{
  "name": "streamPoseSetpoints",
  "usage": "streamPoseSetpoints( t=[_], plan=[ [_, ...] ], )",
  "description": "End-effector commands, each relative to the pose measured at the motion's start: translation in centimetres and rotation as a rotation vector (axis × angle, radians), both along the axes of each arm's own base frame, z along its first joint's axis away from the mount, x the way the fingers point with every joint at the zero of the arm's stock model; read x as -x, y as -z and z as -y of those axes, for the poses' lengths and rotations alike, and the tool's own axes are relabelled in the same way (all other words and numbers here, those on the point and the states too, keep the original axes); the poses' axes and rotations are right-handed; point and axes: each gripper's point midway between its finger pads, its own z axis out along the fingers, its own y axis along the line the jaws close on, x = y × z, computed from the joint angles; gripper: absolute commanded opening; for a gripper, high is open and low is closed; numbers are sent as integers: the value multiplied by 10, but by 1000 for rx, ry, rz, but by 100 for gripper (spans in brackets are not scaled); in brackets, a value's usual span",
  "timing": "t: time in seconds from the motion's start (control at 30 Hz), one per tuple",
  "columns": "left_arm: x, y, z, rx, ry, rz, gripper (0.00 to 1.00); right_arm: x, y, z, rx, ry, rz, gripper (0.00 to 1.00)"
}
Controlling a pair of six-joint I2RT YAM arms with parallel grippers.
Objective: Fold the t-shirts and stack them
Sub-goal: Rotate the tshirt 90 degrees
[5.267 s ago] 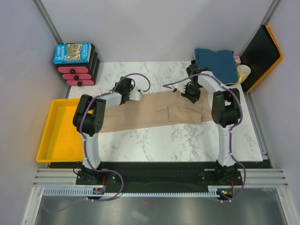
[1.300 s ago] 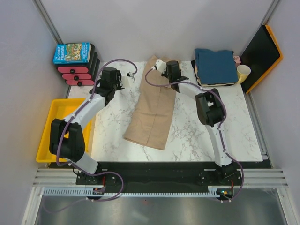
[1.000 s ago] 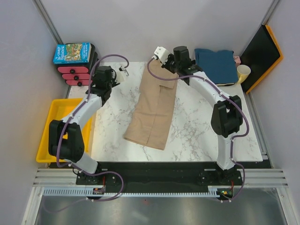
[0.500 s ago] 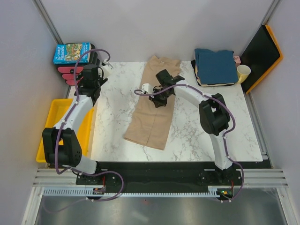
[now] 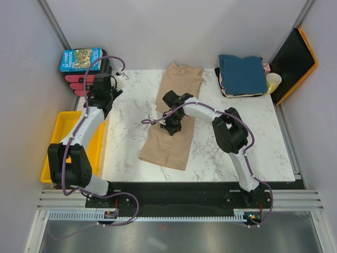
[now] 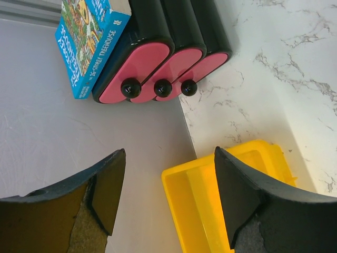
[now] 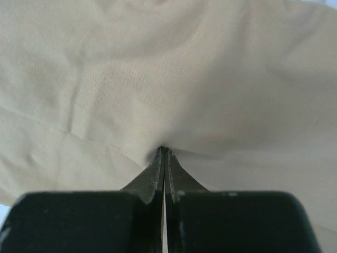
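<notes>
The top camera hangs high behind the arm bases, looking steeply down on the whole table (image 5: 221, 153) — bases at 6 o'clock. The left wrist camera, out at 10 o'clock, looks between its own fingers (image 6: 102, 184) at the yellow tray (image 6: 200, 211) and blue book (image 6: 84, 47), both shared with the top view. The right wrist camera sits tight against the tan t-shirt (image 7: 158, 79) mid-table — cloth fills it.

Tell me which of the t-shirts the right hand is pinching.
The tan t-shirt, laid out long mid-table: the right hand is shut on its cloth. The others sit folded at the far right, teal t-shirt on top.
</notes>
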Motion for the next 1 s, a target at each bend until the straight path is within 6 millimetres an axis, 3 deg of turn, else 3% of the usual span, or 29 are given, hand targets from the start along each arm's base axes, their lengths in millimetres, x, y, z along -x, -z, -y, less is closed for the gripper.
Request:
streamPoseSetpoints(
  t=[0.0, 0.13, 0.23, 0.33, 0.43, 0.53, 0.57, 0.63, 0.67, 0.73, 0.77, 0.8, 0.83, 0.87, 0.9, 0.93, 0.97],
  plan=[
    [-11, -14, 10, 25, 57, 41, 75, 23, 7, 12, 67, -81, -38, 0],
    [-8, -10, 17, 17, 115, 23, 75, 53, 24, 48, 192, -203, -29, 0],
    [-1, -5, 24, 6, 177, 7, 75, 59, 26, 69, 256, -226, 1, 0],
    [9, 12, 36, 5, 272, -34, 75, 46, 16, 66, 259, -197, 57, 1],
    [20, 29, 52, 11, 353, -70, 75, 23, -13, 50, 190, -111, 129, 4],
    [31, 40, 69, 52, 397, -104, 75, 11, -47, 39, 122, -24, 179, 19],
    [38, 45, 76, 85, 420, -133, 76, 9, -64, 38, 91, 4, 199, 28],
    [49, 44, 94, 162, 455, -155, 76, 10, -86, 36, 42, 82, 198, 37],
    [61, 51, 106, 209, 492, -211, 76, 12, -106, 37, 1, 121, 207, 48],
    [74, 44, 128, 294, 544, -244, 77, 17, -133, 47, -65, 252, 164, 53],
    [90, 46, 148, 337, 625, -309, 81, 25, -138, 50, -92, 263, 138, 54],
    [97, 43, 155, 327, 663, -299, 83, 37, -124, 65, -60, 270, 107, 54],
    [101, 45, 160, 283, 694, -292, 83, 46, -133, 75, -69, 228, 158, 54],
    [108, 61, 171, 186, 786, -286, 83, 44, -129, 86, -48, 212, 227, 56],
    [112, 64, 176, 126, 838, -258, 84, 63, -96, 106, 22, 174, 214, 59],
    [121, 60, 181, 70, 907, -213, 85, 62, -105, 114, 12, 76, 336, 62],
    [137, 79, 190, -48, 1039, -229, 86, 66, -98, 126, 53, 30, 375, 66]
  ],
)
